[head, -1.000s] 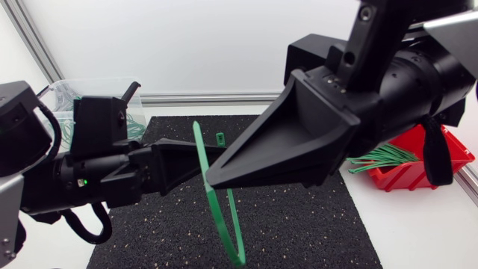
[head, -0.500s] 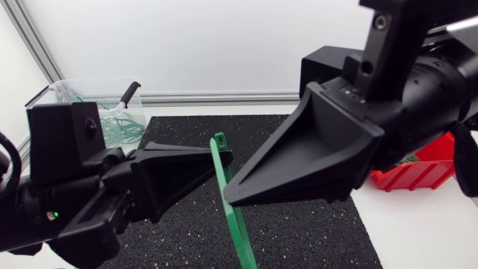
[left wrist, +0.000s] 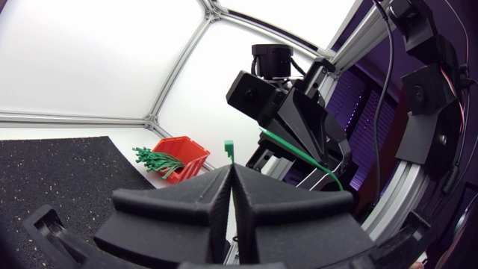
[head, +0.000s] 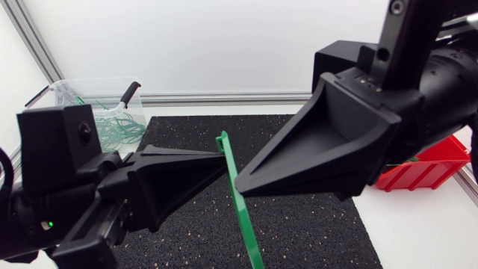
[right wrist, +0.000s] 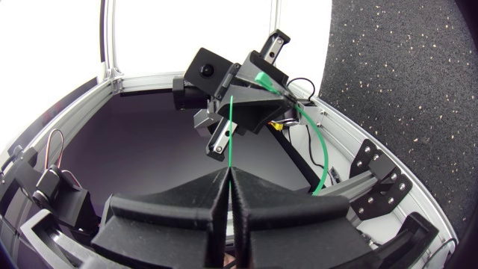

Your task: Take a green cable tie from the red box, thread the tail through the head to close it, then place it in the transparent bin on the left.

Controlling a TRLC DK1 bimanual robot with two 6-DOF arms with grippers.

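Above the black mat (head: 299, 233), the left end effector (head: 221, 161) and right end effector (head: 240, 188) each clamp one green cable tie (head: 247, 232). Its head pokes above the left one.

Red box (head: 432, 170) mostly hidden behind right arm (head: 418, 97); cable tie (head: 237, 198) cut off below

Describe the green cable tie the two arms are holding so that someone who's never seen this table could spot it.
Find the black speckled mat mid-table; above it both arms' black jaws meet tip to tip. The cable tie is the lone green strip pinched there, nearly upright, square head on top; the other ties lie loose in the red box and transparent bin.
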